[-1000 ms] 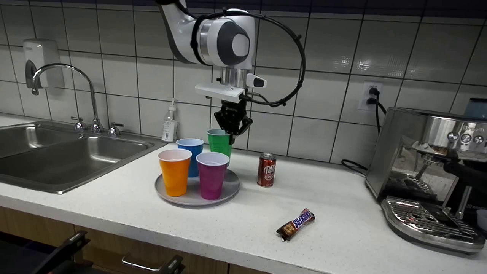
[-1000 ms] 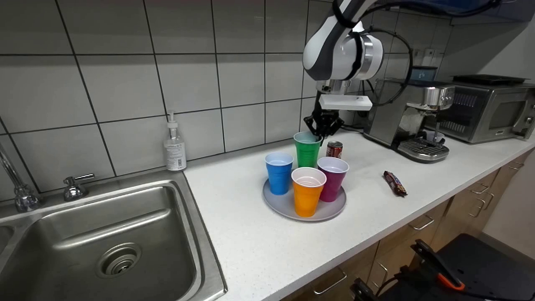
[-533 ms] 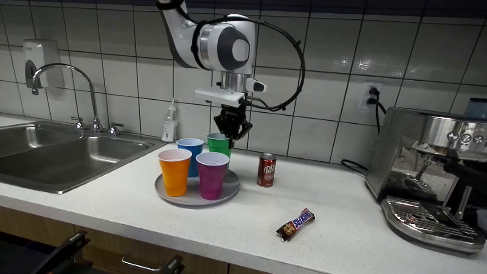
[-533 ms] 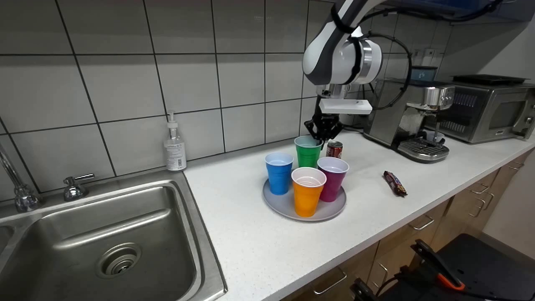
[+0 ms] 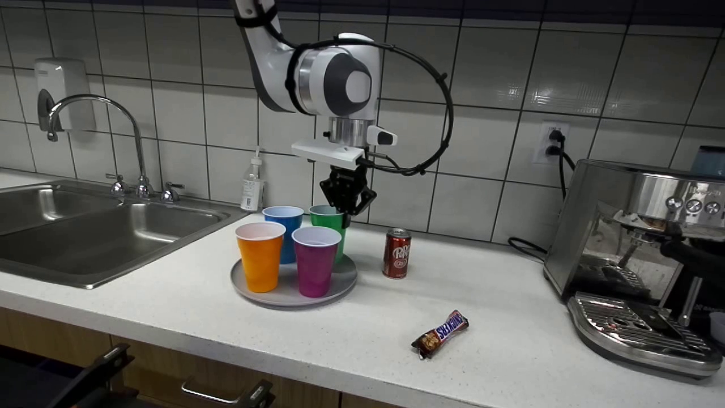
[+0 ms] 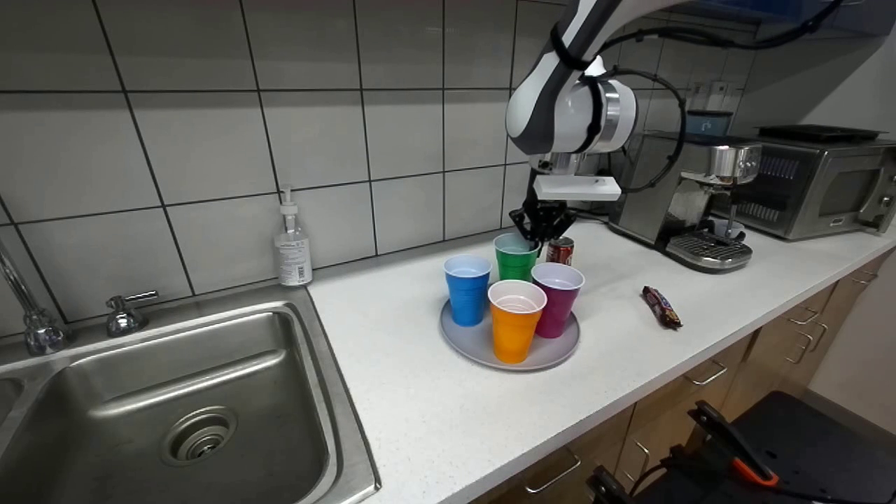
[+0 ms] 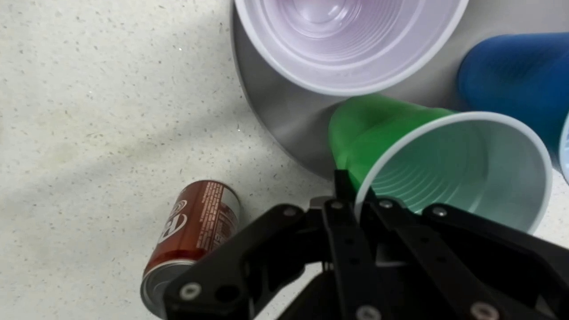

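Gray plate (image 6: pixel 465 343): its edge, in the wrist view, is close by the base of your green plastic cup (image 7: pixel 444 164); you cannot tell if this base touches the plate.
Purple cup (image 5: pixel 315 263) and blue cup (image 6: pixel 467 292): both stand near your green one; the orange cup (image 5: pixel 260 260) is farther, across the plate.
Dr Pepper can (image 5: pixel 397 253): between it and the plate you have a strip of white countertop (image 5: pixel 493 294), which then stretches to the espresso machine (image 5: pixel 612 238); the Snickers bar (image 5: pixel 440 334) lies there, nearer to the front edge.
Tiled wall (image 5: pixel 481 136): it is behind your cup, with a band of countertop between.
Sink (image 6: pixel 346 420): its rim is apart from the plate, on the side opposite to the can.
Gripper (image 7: pixel 358 195): it is narrow and pinches for you the rim of the green cup, at the side toward the can, one finger inside and one outside.
Arm (image 5: pixel 340 73): it comes from above, and its end points straight down over the cup; the black cable (image 5: pixel 451 107) makes a wide loop toward the can side.
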You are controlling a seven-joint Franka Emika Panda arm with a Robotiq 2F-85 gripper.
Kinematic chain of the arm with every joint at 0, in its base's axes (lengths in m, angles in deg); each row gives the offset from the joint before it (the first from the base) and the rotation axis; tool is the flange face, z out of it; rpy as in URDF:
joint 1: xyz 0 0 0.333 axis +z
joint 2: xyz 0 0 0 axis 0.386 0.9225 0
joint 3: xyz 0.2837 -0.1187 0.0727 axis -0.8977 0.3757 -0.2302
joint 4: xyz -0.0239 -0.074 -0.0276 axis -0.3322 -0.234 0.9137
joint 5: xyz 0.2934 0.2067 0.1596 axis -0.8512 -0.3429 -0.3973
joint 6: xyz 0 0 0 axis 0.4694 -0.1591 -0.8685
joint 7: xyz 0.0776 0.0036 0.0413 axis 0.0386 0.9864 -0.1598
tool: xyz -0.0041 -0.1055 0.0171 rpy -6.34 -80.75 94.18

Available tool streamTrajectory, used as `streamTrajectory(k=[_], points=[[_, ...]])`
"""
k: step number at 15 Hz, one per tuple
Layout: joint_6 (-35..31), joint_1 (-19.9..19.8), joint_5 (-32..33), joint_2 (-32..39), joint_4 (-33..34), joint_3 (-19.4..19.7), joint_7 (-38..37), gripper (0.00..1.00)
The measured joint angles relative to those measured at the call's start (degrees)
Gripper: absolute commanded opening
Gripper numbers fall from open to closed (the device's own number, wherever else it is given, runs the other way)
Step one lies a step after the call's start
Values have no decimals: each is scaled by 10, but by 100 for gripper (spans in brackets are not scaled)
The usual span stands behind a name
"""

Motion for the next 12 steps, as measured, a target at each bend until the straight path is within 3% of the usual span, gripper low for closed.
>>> streamTrajectory(k=[12], points=[[-17, 0, 0, 16, 1, 0, 0, 1]])
